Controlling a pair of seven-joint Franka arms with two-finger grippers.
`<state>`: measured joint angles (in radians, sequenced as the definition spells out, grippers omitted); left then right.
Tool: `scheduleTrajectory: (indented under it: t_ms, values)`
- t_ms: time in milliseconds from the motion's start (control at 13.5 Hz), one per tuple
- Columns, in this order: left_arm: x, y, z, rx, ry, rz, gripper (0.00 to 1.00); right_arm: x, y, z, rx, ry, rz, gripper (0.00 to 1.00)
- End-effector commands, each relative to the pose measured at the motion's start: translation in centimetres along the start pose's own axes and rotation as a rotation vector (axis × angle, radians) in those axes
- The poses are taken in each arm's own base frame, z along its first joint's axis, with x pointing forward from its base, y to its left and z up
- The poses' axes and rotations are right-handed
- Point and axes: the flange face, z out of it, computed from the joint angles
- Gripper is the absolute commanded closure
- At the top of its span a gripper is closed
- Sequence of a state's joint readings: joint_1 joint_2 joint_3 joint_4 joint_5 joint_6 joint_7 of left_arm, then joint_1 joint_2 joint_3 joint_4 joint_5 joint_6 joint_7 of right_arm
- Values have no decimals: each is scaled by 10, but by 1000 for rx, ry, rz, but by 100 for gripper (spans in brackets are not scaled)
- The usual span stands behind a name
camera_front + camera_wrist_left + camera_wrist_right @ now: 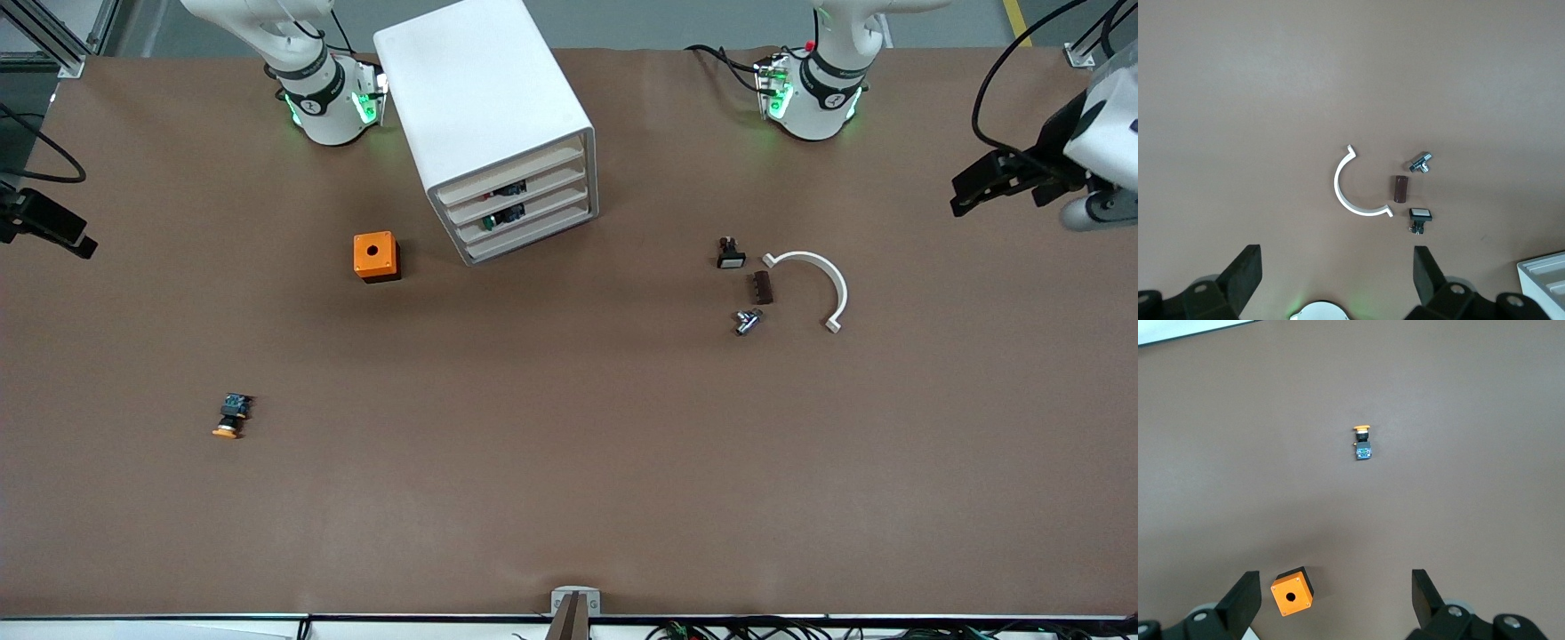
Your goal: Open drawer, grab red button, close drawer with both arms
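— Where do you find the button (pixel 507 188)?
— Inside the white cabinet (pixel 480 89), in the drawer (pixel 524 201) second from the top, I think. All four are shut. You see only a little red and black through the slot; the rest is hidden.
— And the pincers?
— The left gripper (pixel 1338 267) hangs over the white curved piece (pixel 1355 193), fingers apart, holding nothing. The right gripper (pixel 1335 590) is off to the side of the orange box (pixel 1292 591), also apart and empty. In both wrist views the fingers are cut off at the edge.
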<state>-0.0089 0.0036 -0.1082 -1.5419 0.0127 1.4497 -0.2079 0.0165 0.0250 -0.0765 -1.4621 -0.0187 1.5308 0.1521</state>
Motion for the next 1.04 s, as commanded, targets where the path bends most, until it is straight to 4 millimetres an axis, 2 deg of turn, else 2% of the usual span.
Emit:
scheduleTrajectory:
  t_ms: [0, 222, 296, 519, 741, 963]
  values:
    - [25, 28, 34, 3, -57, 34, 0, -6, 4, -5, 9, 4, 3, 0]
    - [44, 63, 65, -10, -61, -17, 0, -5, 4, -7, 11, 14, -8, 0]
    - [45, 82, 75, -12, -68, -30, 0, -5, 3, -8, 12, 18, -11, 0]
    - [53, 128, 121, 7, -118, -95, 0, -7, -1, -9, 17, 14, -19, 0]
    - [60, 172, 153, 28, -149, -206, 0, -8, -7, -8, 17, 9, -31, 0]
    - [55, 218, 192, 65, -199, -311, 0, -8, -7, 0, 14, -16, -29, 0]
